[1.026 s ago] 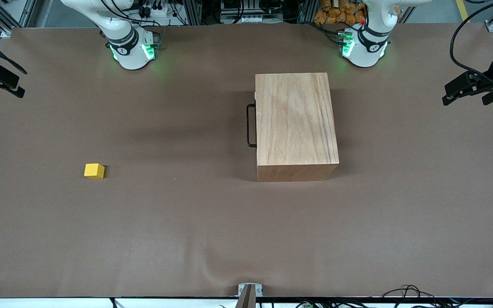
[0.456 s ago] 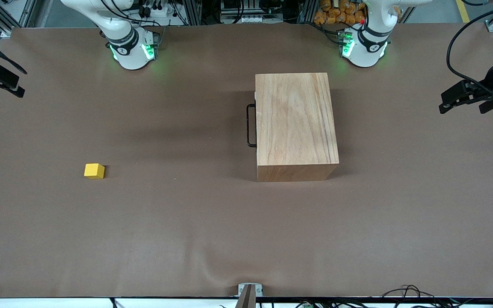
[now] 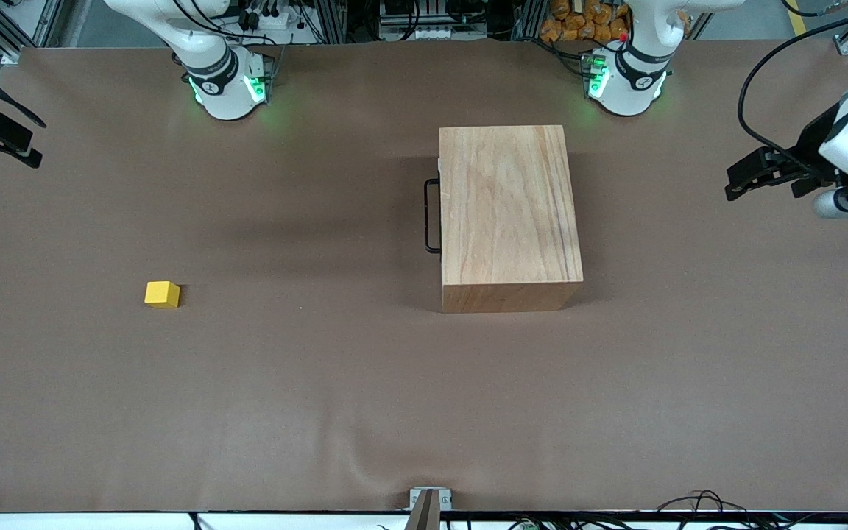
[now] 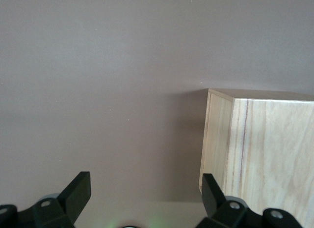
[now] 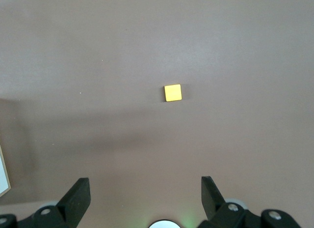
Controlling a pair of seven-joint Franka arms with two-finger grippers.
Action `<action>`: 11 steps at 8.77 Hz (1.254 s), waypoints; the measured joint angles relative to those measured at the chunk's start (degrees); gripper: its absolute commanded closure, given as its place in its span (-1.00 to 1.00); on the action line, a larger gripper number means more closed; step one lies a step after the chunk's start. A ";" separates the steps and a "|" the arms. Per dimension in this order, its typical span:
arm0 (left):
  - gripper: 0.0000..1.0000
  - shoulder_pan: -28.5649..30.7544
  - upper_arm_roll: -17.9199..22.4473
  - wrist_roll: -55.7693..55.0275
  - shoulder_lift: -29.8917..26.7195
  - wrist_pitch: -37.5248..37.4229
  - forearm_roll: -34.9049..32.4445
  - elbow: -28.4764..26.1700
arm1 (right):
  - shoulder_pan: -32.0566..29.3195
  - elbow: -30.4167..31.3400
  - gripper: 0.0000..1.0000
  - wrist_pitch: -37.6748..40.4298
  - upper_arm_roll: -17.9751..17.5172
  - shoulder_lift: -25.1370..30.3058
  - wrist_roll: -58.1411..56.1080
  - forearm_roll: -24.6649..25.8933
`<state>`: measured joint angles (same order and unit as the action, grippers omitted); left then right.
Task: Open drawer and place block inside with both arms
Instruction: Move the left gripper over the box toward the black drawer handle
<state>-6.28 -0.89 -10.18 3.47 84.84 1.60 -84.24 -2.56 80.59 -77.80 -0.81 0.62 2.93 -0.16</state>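
Front view shows a big brown table (image 3: pixel 321 412). A large wooden box (image 3: pixel 509 210) sits on it, close to the table edge where the robot bases stand and toward the left arm's end. The drawer (image 3: pixel 439 213) is pushed all the way in. Only a thin strip of its front shows on the box side that faces the right arm's end, with a thin black handle (image 3: pixel 431 216) on it.

The block (image 3: pixel 162 294), a small yellow cube, lies alone on the table toward the right arm's end, well apart from the box. It is nearer to the front camera than the handle.

The left gripper (image 3: pixel 739 184) hangs in the air over the table edge at the left arm's end, well apart from the box. Its fingers (image 4: pixel 76 191) are spread wide with nothing between them, and its wrist view looks down on one corner of the box.

The right gripper (image 3: pixel 23 151) hangs over the table edge at the right arm's end. Its fingers (image 5: pixel 78 193) are spread wide too and hold nothing, and its wrist view looks down on the block.
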 measured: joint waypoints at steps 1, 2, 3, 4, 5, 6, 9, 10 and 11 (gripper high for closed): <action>-1.00 -0.43 -0.66 -0.12 0.36 -0.05 0.00 0.01 | -0.03 0.00 -1.00 0.01 0.00 0.00 0.00 0.00; -1.00 -1.43 -0.94 -0.78 0.78 -0.07 0.00 0.02 | -0.05 0.00 -1.00 0.02 0.00 -0.01 0.00 0.00; -1.00 -3.22 -1.04 -2.87 1.33 -0.09 0.00 0.05 | -0.06 0.00 -1.00 0.02 0.00 -0.01 0.00 0.00; -1.00 -5.75 -1.14 -6.34 2.14 -0.09 0.00 0.11 | -0.07 0.00 -1.00 0.03 0.01 -0.01 0.00 0.00; -1.00 -8.45 -1.21 -9.13 3.04 -0.06 0.00 0.41 | -0.08 0.00 -1.00 0.03 0.01 -0.01 0.00 0.00; -1.00 -11.34 -1.27 -11.60 4.56 0.00 0.00 1.62 | -0.09 -0.01 -1.00 0.04 0.02 -0.02 0.00 0.00; -1.00 -22.50 -1.16 -26.26 14.32 1.94 -0.05 8.91 | -0.12 -0.04 -1.00 0.06 0.01 -0.05 0.00 0.00; -1.00 -25.97 -1.14 -30.55 17.51 4.54 -0.10 10.60 | -0.13 -0.05 -1.00 0.06 0.01 -0.06 0.00 0.00; -1.00 -28.96 -1.10 -33.77 19.83 7.71 -0.12 11.48 | -0.13 -0.06 -1.00 0.06 0.01 -0.06 0.00 0.00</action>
<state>-35.24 -1.99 -43.95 23.30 92.55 1.47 -72.77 -2.70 80.53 -77.73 -0.80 0.56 2.93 -0.16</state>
